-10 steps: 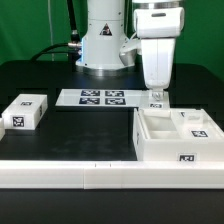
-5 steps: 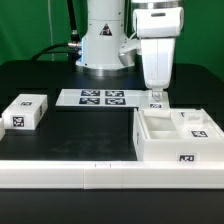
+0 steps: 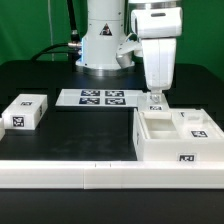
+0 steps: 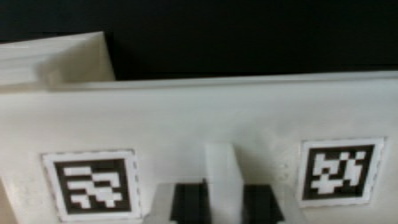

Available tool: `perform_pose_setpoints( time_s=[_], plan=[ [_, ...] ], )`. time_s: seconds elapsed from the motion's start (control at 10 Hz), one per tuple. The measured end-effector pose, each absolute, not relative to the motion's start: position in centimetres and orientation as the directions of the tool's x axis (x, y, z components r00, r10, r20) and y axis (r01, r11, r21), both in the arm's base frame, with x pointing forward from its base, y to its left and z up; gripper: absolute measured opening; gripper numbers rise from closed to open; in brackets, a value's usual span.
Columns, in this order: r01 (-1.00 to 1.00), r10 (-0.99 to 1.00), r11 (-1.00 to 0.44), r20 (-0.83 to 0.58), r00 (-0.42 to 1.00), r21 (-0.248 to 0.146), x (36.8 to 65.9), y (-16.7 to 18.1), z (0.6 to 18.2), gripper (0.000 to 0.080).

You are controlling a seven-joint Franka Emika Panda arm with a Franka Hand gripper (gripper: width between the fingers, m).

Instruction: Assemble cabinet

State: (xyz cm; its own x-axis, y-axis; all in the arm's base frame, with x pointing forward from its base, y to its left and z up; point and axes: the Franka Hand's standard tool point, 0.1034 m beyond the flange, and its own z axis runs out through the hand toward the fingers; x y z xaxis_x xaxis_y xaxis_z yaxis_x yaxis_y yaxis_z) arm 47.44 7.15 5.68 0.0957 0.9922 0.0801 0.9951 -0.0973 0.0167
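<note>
Gripper (image 3: 156, 100) hangs right of centre in the exterior view, at the back wall of the cabinet (image 3: 152, 146) in the lower right, fingers (image 4: 185, 205) on both sides of a narrow white rib (image 4: 217, 172), probably for grasping; whether they press it I cannot tell.

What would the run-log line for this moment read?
gripper: low at cabinet far wall, open or shut unclear | loose white block: exterior view's left, apart from cabinet | marker board: flat on table
</note>
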Motion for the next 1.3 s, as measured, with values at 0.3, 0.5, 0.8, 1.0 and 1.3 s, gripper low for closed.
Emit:
perform_pose_setpoints(
  time_s=[0.3, 0.5, 0.8, 1.0, 1.3],
  plan=[
    [0.995, 0.992, -0.099, 0.081, 0.097, 0.017, 47.4, 7.2, 5.7, 0.007],
    [0.996, 0.994, -0.083, 0.078, 0.081, 0.018, 47.6, 6.8, 5.7, 0.007],
    [0.998, 0.995, -0.064, 0.072, 0.063, 0.002, 49.2, 6.2, 5.9, 0.007],
    [0.998, 0.996, -0.062, 0.071, 0.062, -0.005, 49.4, 6.2, 5.8, 0.007],
    [0.998, 0.996, -0.062, 0.071, 0.062, -0.004, 49.5, 6.2, 5.9, 0.007]
  ],
)
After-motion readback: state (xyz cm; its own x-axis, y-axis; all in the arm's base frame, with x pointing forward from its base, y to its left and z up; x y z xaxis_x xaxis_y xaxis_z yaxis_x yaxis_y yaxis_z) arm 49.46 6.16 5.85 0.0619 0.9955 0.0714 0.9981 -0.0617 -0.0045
